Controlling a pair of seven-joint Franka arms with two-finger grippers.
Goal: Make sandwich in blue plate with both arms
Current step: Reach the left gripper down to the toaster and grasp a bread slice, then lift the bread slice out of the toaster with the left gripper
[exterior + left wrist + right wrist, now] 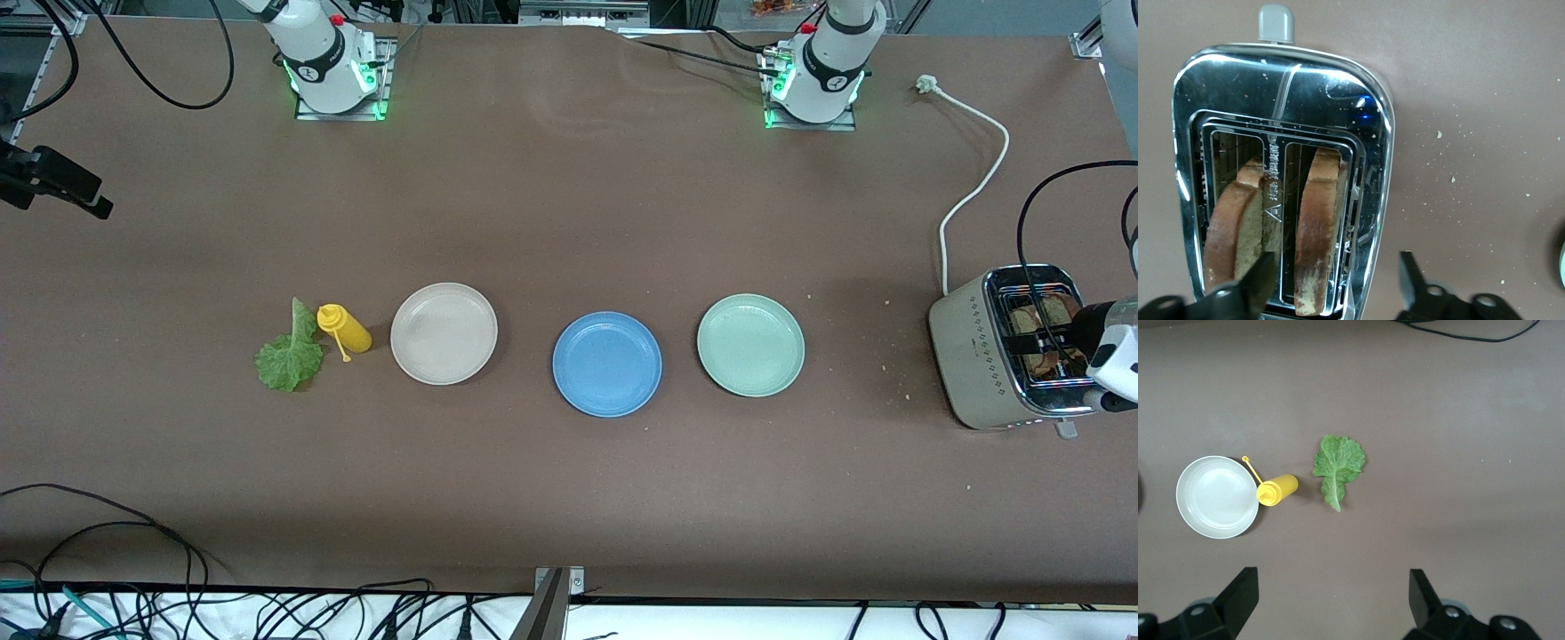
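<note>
1. The round, shallow, medium-blue plate [607,364] lay bare near the middle of the brown table [569,222], between a round beige plate [444,333] toward the right arm's end and a round pale green plate [750,345] toward the left arm's end, a little nearer the front camera than both.
2. Two brown wholemeal bread slices [1317,227] stood upright in the slots of a chrome-topped, cream-sided toaster [996,356] at the left arm's end of the table, crumbs scattered on the cloth beside it.
3. A ruffled green lettuce leaf [290,350] lay flat at the right arm's end, just beside a yellow squeeze bottle [345,328] lying on its side next to the beige plate.
4. A white power cord [973,191] trailed across the table from the toaster toward the arms' bases; black cables ran along the table's edges.
5. The left gripper [1338,283] hung over the toaster, its fingers spread wide and holding nothing, one slice's end between them.
6. The right gripper [1335,597] hovered above the table over the lettuce end, fingers wide apart and empty.
</note>
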